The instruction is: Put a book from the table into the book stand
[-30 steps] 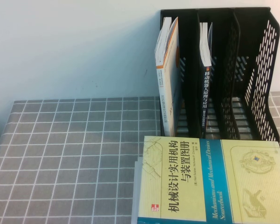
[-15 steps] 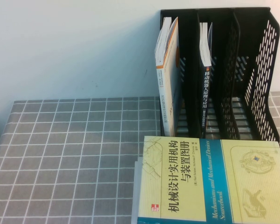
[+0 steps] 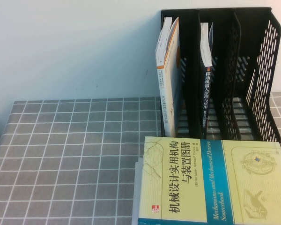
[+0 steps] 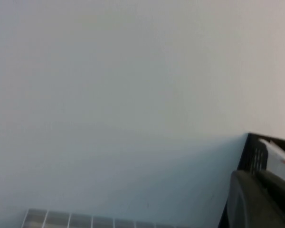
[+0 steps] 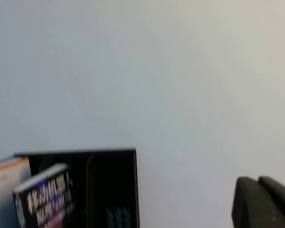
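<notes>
Of our body we see very little. The left gripper shows only as a dark grey, rounded, matte block at five o'clock in its wrist view. The right gripper looks the same: dark, smooth, with one shallow groove.

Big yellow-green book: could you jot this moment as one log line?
thick yellow-green book: flat on grid-cloth table | black slotted book stand: right slot free | left gripper, right gripper: raised, facing wall
</notes>
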`<state>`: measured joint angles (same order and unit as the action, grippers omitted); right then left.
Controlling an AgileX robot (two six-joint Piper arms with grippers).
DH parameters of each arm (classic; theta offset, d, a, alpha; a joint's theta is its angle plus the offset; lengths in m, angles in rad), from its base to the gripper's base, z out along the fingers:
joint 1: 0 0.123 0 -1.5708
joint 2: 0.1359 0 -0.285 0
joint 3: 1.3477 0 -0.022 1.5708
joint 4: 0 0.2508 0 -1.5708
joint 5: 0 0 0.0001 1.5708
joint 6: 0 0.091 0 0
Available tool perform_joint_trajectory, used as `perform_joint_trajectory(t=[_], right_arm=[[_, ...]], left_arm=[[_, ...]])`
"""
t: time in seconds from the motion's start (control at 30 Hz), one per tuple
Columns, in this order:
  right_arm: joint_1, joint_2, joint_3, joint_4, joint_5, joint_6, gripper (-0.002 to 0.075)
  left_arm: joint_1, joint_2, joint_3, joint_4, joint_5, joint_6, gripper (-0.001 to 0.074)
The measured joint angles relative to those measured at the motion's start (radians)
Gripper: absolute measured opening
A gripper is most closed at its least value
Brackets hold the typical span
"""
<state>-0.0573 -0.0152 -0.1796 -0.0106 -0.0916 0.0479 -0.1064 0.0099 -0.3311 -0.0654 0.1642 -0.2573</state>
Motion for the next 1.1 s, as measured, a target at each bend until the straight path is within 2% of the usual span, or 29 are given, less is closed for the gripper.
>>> perform_joint_trajectory(t=[0.1, 0.2, 0.3, 0.4, 0.6, 0.77, 0.87, 1.1], right_arm=[[0.000, 0.026, -0.117, -0.002, 0.313, 0.000, -0.0005], [0.000, 0.093, -0.209, -0.004, 0.521, 0.000, -0.0005], [0.000, 0.192, -0.291, 0.001, 0.674, 0.014, -0.0005], [0.000, 0.299, -0.369, 0.011, 0.774, 0.031, -0.0005], [0.000, 0.570, -0.452, 0.131, 0.885, -0.140, -0.0005], [0.000, 0.824, -0.456, 0.269, 0.885, -0.312, -0.0005], [0.000, 0.961, -0.456, 0.325, 0.827, -0.386, -0.0005], [0.000, 1.198, -0.456, 0.400, 0.748, -0.492, -0.0005]], left_arm=[[0.000, 0.081, -0.108, 0.001, 0.164, 0.041, -0.0001], [0.000, 0.193, -0.203, -0.005, 0.304, 0.076, -0.0001], [0.000, 0.309, -0.290, -0.054, 0.410, 0.117, -0.0001], [0.000, 0.420, -0.344, -0.200, 0.472, 0.200, -0.0001], [0.000, 0.622, -0.358, -0.645, 0.564, 0.464, -0.0001], [0.000, 0.781, -0.358, -0.961, 0.635, 0.737, -0.0001], [0.000, 0.846, -0.358, -1.042, 0.643, 0.821, -0.0001], [0.000, 0.950, -0.358, -1.071, 0.644, 0.851, -0.0001]])
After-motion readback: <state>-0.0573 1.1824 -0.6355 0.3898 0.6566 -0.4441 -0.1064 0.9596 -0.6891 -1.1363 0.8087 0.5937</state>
